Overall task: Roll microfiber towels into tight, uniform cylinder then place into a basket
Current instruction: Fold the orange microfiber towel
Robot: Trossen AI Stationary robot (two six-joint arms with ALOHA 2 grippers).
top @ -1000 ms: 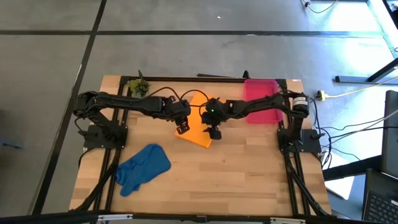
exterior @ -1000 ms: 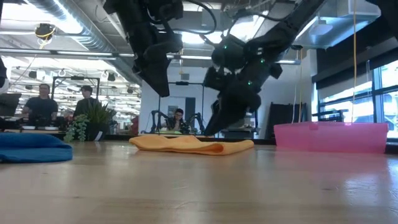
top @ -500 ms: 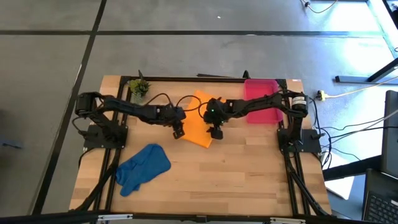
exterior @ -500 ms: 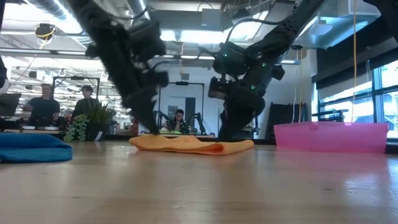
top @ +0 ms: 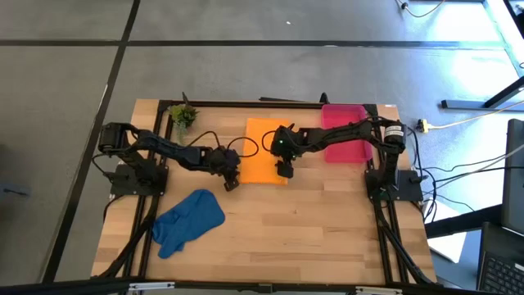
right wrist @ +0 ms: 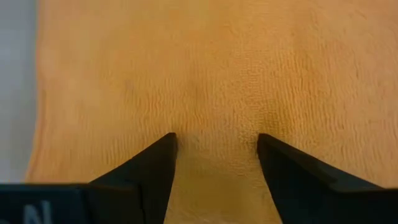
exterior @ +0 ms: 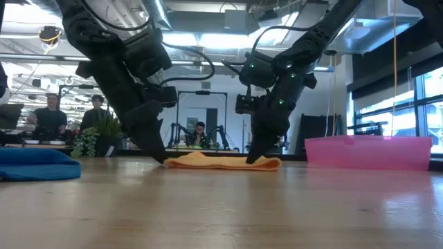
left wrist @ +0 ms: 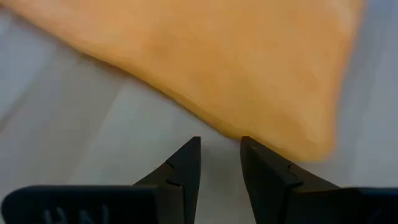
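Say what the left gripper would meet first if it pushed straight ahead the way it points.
Most likely the near edge of the orange towel: the left gripper is open and aimed at it, just short, though depth is unclear.

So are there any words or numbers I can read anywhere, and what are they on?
"N": a pale letter, cut off by the picture's edge, on the dark body of the right hand.
Pale letters on the left hand: cut off and blurred, not readable.
Orange towel, blue towel, basket: no writing seen.
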